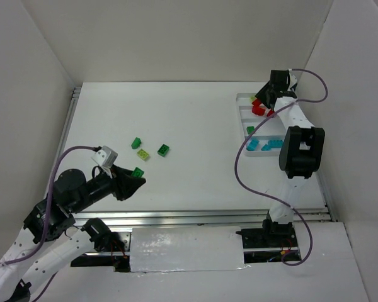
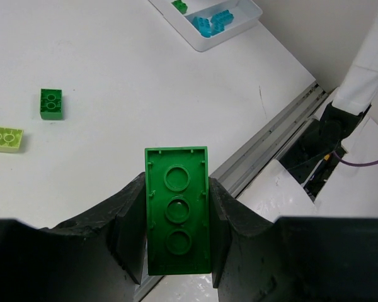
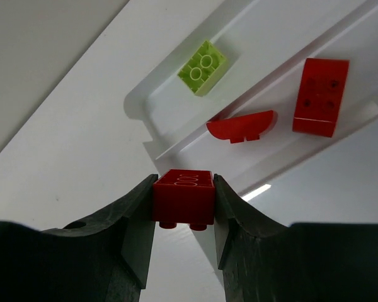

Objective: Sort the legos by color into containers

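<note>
My left gripper [image 2: 177, 228] is shut on a dark green lego [image 2: 177, 211], held by its long sides above the table's near left part; it also shows in the top view [image 1: 138, 172]. My right gripper [image 3: 183, 211] is shut on a red lego [image 3: 183, 196] just above the far end of the white tray [image 3: 176, 141]. The tray [image 1: 268, 131] holds a pale yellow-green lego [image 3: 202, 67], a rounded red lego [image 3: 242, 126], a red brick [image 3: 320, 96], a green lego [image 1: 250, 129] and cyan legos [image 1: 264, 146], each colour in its own compartment.
Loose on the table's left middle lie a green lego [image 1: 137, 143], a pale yellow-green lego [image 1: 142, 155] and another green lego [image 1: 163, 150]. White walls enclose the table. A metal rail [image 2: 271, 129] runs along the near edge.
</note>
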You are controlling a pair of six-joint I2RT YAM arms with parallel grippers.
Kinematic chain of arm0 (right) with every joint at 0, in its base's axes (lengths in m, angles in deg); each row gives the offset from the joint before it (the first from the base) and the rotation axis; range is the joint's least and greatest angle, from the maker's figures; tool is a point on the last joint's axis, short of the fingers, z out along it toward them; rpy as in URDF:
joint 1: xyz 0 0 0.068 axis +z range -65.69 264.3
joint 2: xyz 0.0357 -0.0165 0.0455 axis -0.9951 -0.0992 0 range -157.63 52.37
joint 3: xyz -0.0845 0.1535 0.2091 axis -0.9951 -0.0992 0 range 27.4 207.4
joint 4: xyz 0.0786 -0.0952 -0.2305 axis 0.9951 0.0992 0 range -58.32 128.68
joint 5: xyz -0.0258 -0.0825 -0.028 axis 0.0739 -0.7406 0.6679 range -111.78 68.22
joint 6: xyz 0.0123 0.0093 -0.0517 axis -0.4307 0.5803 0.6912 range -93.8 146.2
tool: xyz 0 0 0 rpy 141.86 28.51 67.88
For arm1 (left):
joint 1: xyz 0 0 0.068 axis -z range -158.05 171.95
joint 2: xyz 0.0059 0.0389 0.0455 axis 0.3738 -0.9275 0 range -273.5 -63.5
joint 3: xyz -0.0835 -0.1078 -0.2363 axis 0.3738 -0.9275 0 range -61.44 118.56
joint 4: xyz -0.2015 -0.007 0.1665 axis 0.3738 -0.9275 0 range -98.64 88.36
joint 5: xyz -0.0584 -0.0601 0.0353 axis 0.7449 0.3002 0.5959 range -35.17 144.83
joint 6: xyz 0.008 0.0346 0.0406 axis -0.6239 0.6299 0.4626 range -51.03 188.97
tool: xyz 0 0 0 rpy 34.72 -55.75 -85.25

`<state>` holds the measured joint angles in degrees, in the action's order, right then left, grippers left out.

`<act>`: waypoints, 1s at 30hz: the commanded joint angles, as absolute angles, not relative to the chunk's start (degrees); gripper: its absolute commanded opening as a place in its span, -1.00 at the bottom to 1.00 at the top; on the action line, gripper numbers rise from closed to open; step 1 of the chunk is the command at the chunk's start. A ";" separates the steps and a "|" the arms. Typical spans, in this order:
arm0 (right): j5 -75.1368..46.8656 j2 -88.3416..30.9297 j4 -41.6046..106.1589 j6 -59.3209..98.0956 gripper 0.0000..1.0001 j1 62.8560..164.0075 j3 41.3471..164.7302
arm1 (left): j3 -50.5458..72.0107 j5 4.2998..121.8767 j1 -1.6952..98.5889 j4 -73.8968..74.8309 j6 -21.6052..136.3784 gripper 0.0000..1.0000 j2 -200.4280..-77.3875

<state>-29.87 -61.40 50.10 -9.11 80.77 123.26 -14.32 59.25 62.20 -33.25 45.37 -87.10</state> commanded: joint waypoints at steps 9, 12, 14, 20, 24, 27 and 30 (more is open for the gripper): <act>-14.39 -70.32 42.05 -16.95 -0.88 78.85 125.49 | -14.68 63.35 62.20 -29.68 47.70 -1.00 -88.11; -14.66 -71.11 41.97 -16.87 -0.84 78.59 125.75 | -14.68 63.79 62.20 -29.50 47.78 -1.00 -88.11; -14.05 -71.72 42.23 -16.43 -0.83 78.42 126.45 | -14.77 63.97 62.20 -29.41 47.78 -1.00 -88.20; -12.20 -74.01 44.25 -15.55 -0.29 78.42 129.09 | -14.50 63.71 62.20 -29.85 47.96 -1.00 -89.17; -11.49 -74.28 44.86 -15.63 0.00 77.98 129.09 | -14.50 63.36 62.20 -29.94 47.70 -1.00 -88.90; -11.67 -74.19 46.27 -15.55 0.19 77.89 129.80 | -14.42 63.18 62.20 -29.94 47.70 -1.00 -88.73; -13.07 -72.35 47.06 -15.81 0.88 77.89 129.62 | -14.42 63.09 62.20 -29.85 47.52 -0.99 -88.73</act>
